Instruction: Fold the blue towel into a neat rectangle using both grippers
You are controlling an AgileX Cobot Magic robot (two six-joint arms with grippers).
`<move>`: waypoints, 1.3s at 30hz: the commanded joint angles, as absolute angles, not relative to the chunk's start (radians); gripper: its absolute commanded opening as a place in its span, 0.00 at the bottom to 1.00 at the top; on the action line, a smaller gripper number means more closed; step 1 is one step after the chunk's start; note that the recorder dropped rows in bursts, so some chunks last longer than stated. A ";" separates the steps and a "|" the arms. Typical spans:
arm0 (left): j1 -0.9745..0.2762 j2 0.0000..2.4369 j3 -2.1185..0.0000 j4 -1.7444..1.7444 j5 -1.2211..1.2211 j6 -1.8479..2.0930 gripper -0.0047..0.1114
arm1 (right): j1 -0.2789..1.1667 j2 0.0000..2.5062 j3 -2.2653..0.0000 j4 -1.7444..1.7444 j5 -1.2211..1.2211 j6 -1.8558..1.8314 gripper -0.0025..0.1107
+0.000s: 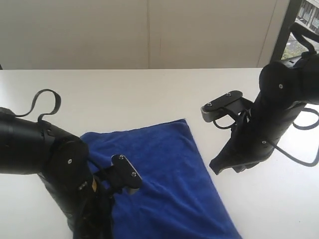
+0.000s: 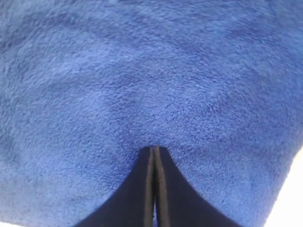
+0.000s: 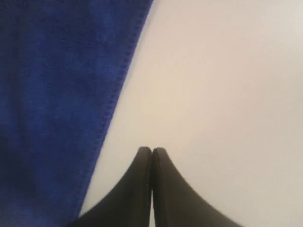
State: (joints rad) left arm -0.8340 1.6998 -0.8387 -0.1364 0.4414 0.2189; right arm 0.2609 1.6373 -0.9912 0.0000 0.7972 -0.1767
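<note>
The blue towel (image 1: pixel 164 179) lies spread on the white table (image 1: pixel 124 94), running from the middle toward the front edge of the exterior view; its white tag is not in view. My left arm (image 1: pixel 60 169) hangs over the towel's left part. The left gripper (image 2: pixel 155 149) is nearly shut, its tips pointing down and pinching the cloth (image 2: pixel 142 80) between them. My right gripper (image 3: pixel 152 150) is shut, over bare table just beside the towel's hemmed long edge (image 3: pixel 116 94). In the exterior view the right gripper's tip (image 1: pixel 219 167) sits low, just off the towel's right side.
A pale wall (image 1: pixel 149 30) runs behind the table's far edge. A dark window frame (image 1: pixel 284 30) stands at the back right. Black cables (image 1: pixel 47 102) loop off both arms.
</note>
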 commanded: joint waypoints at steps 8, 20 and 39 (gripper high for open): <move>-0.769 1.638 -0.801 -0.007 0.579 0.160 0.04 | 0.261 1.628 -0.989 0.077 0.762 -0.211 0.02; -0.672 1.441 -0.866 0.359 0.408 -0.211 0.04 | 0.261 1.628 -1.075 0.282 0.510 -0.364 0.02; -0.500 1.886 -1.128 0.377 0.195 -0.206 0.04 | 0.270 2.123 -1.559 0.289 0.768 -0.467 0.02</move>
State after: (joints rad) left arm -0.5017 1.8767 -1.1200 0.3700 0.1931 -0.2050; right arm 0.2649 2.1048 -1.5395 0.2821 0.7629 -0.4422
